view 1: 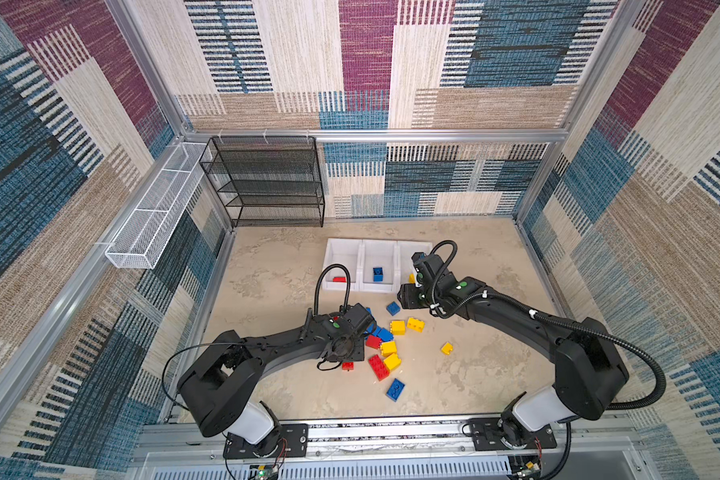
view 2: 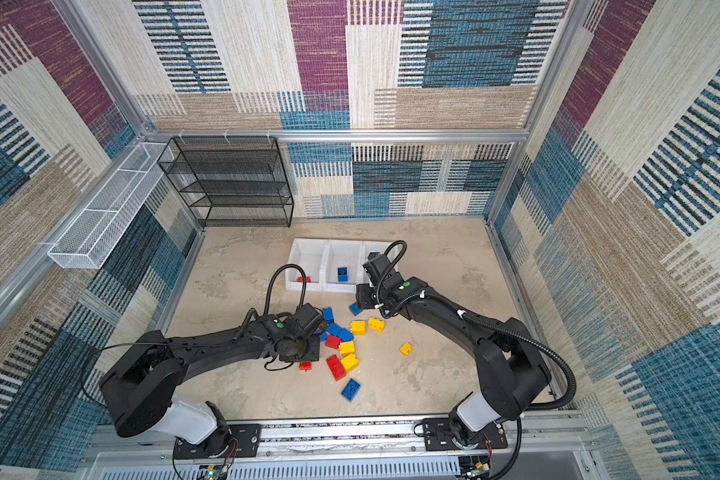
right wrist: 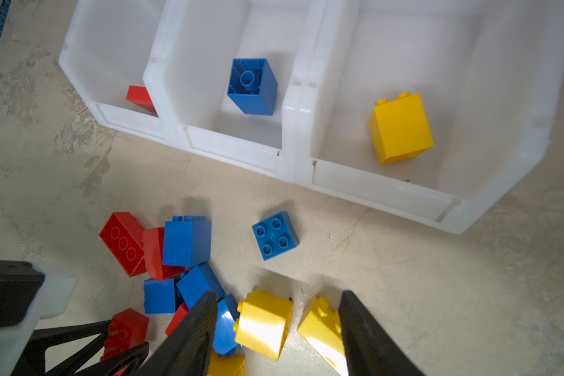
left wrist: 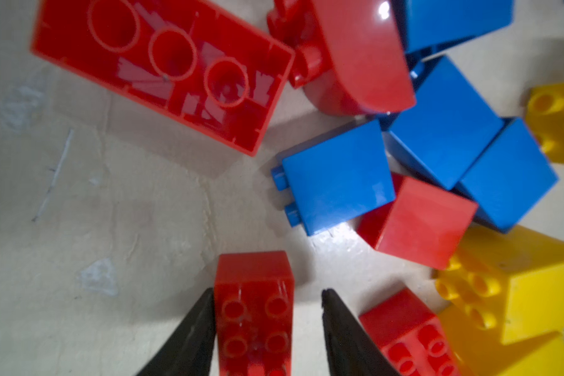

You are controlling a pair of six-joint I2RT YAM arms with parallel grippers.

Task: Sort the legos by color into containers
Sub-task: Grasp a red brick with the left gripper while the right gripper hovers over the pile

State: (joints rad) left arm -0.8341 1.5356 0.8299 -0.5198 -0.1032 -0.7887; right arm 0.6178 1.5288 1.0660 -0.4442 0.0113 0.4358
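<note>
Right wrist view: three white bins (right wrist: 232, 148) stand in a row with one brick each. A red brick (right wrist: 140, 97) lies in one end bin, a blue brick (right wrist: 253, 86) in the middle, a yellow brick (right wrist: 401, 128) in the other end.
Done: a bare start, by my judgement; each colour has its bin.
Remaining: a mixed heap (view 1: 381, 347) of more than a dozen bricks on the table (view 1: 275, 282), just in front of the bins.
Left fingers (left wrist: 189, 338): spread either side of a small red brick (left wrist: 254, 302) on the table at the heap's edge. One touches its side and the other stands off, so it is not yet pinched.
Right fingers (right wrist: 189, 341): spread, nothing between them, above two yellow bricks (right wrist: 264, 322).
Left wrist view alone: that gap; in both top views the arm hides it.
Right wrist view alone: the binned yellow brick whole; in both top views the right arm covers most of it.
Top views alone: a stray yellow brick (view 1: 447, 348) and a lone blue brick (view 1: 395, 390), apart from the heap.
</note>
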